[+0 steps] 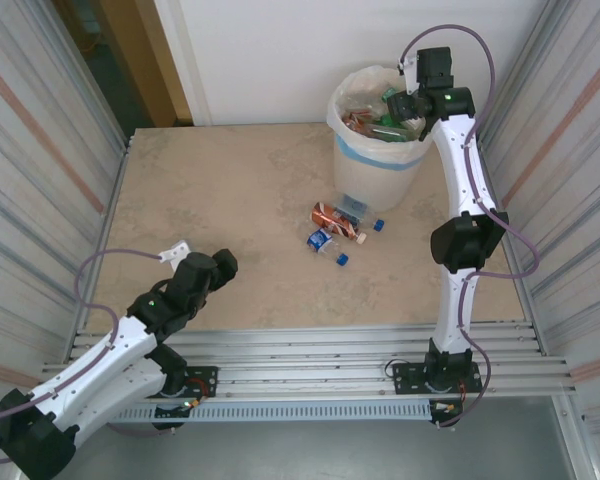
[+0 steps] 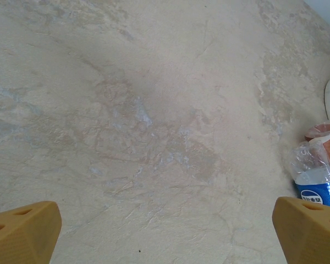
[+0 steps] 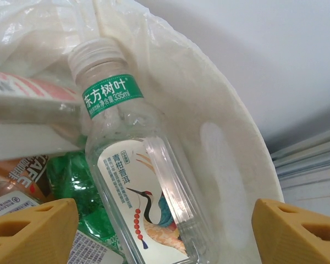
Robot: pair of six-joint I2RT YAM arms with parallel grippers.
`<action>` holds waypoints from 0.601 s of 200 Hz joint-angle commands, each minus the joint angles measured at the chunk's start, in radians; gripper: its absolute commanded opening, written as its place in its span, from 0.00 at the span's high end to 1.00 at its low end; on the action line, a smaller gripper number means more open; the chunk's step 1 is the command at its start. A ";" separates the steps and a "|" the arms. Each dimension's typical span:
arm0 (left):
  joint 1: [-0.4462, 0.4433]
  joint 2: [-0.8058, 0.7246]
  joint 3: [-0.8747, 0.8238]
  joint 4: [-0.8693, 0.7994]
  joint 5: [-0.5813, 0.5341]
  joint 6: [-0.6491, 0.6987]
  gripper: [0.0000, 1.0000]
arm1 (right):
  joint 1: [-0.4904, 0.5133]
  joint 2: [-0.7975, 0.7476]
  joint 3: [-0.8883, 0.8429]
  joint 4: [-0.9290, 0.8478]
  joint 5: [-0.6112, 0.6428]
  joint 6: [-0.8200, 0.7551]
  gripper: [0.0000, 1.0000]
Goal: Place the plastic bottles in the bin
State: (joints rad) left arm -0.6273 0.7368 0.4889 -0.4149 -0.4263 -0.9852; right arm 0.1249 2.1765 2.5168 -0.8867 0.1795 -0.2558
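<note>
Right gripper (image 3: 165, 231) is hanging, fingers apart, over the bin (image 1: 380, 165); left gripper (image 2: 165, 231) is gaping above wide-open table (image 1: 230, 190); three bottles (image 1: 332, 217) are lying just beside the bin.

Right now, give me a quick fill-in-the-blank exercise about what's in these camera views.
1. The right tool hangs over the white ___.
2. The clear bottle below it has a ___ neck label.
3. The left tool, above bare table, has its jaws ___.
Missing words: bin; green; open.

One bin (image 1: 380, 178), perhaps three plastic bottles (image 1: 336, 217) on the table (image 1: 230, 200), several more inside.
</note>
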 commanded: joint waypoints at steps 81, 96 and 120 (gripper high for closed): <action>0.006 -0.054 0.004 -0.007 -0.005 0.006 0.01 | 0.107 -0.115 -0.018 -0.030 -0.017 0.068 0.09; 0.005 -0.064 0.000 -0.008 -0.004 0.006 0.01 | 0.126 -0.145 -0.029 -0.042 -0.030 0.106 0.04; 0.006 -0.074 -0.004 -0.009 -0.008 0.008 0.01 | 0.170 -0.207 -0.090 -0.043 -0.030 0.151 0.02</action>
State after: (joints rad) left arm -0.6273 0.6807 0.4889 -0.4152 -0.4259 -0.9848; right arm 0.2646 2.0724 2.4676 -0.9104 0.1570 -0.1776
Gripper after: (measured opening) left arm 0.987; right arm 0.984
